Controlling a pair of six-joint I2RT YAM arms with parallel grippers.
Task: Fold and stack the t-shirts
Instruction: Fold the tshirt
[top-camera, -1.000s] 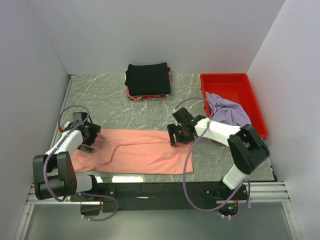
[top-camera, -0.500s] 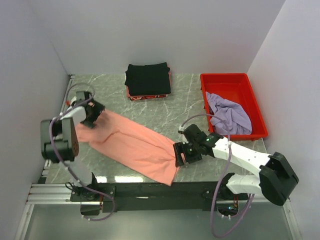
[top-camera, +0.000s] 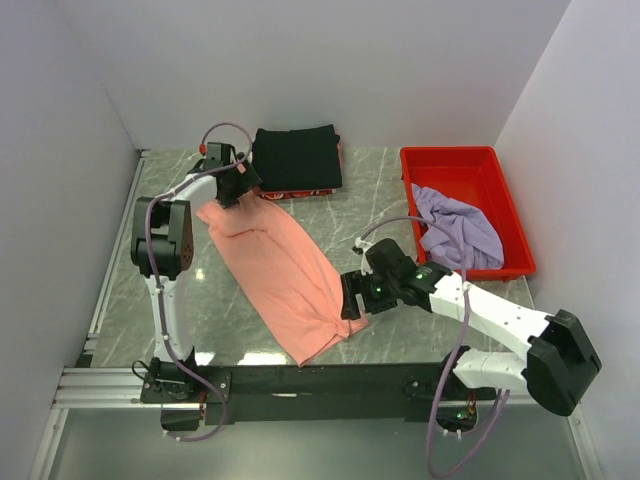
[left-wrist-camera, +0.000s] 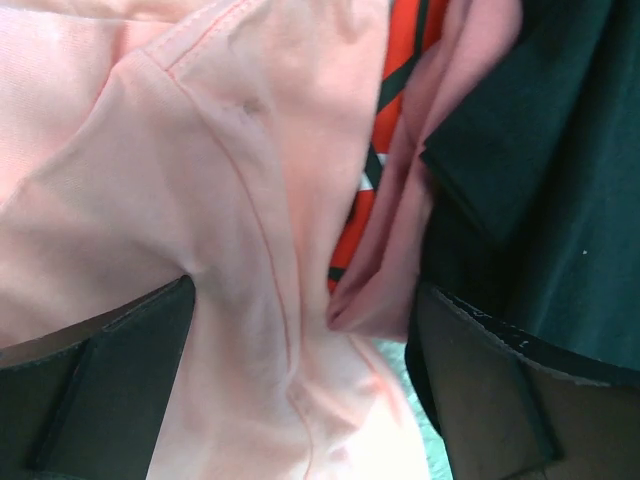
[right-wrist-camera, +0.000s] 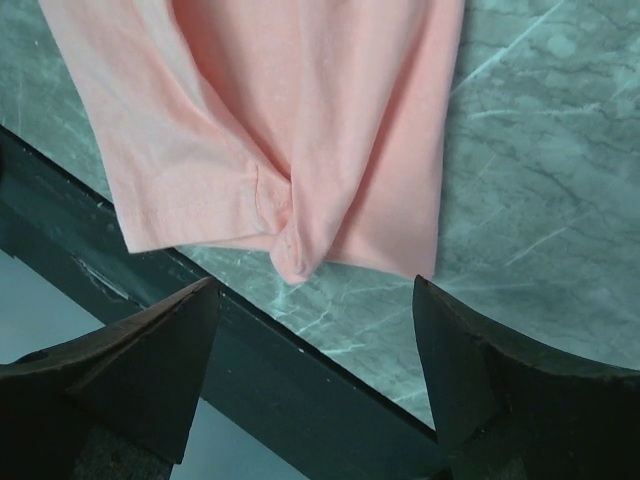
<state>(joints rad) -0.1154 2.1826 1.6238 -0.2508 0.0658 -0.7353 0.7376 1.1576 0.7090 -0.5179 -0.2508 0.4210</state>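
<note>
The salmon-pink t-shirt (top-camera: 277, 270) lies in a long diagonal strip, running from beside the black stack down to the table's front edge. My left gripper (top-camera: 236, 186) is open at its far end, and pink cloth (left-wrist-camera: 200, 180) fills the space between the wide-apart fingers (left-wrist-camera: 100, 380). The neatly folded black t-shirt (top-camera: 295, 157) is right beside it (left-wrist-camera: 540, 180). My right gripper (top-camera: 355, 297) is open near the shirt's lower end, and its fingertips (right-wrist-camera: 150, 370) flank a bunched corner (right-wrist-camera: 295, 255) without touching it. The lavender t-shirt (top-camera: 456, 230) lies crumpled in the red tray (top-camera: 450, 152).
A red striped cloth (left-wrist-camera: 390, 80) shows under the black fold. The black front rail (top-camera: 330, 378) runs just below the pink shirt's lower corner. White walls enclose the marble table (top-camera: 380, 200) on the left, back and right.
My left gripper swept from the left side to the back beside the black stack, and the pink shirt's end went with it, so the shirt turned steeper. The right gripper stayed by the lower end.
</note>
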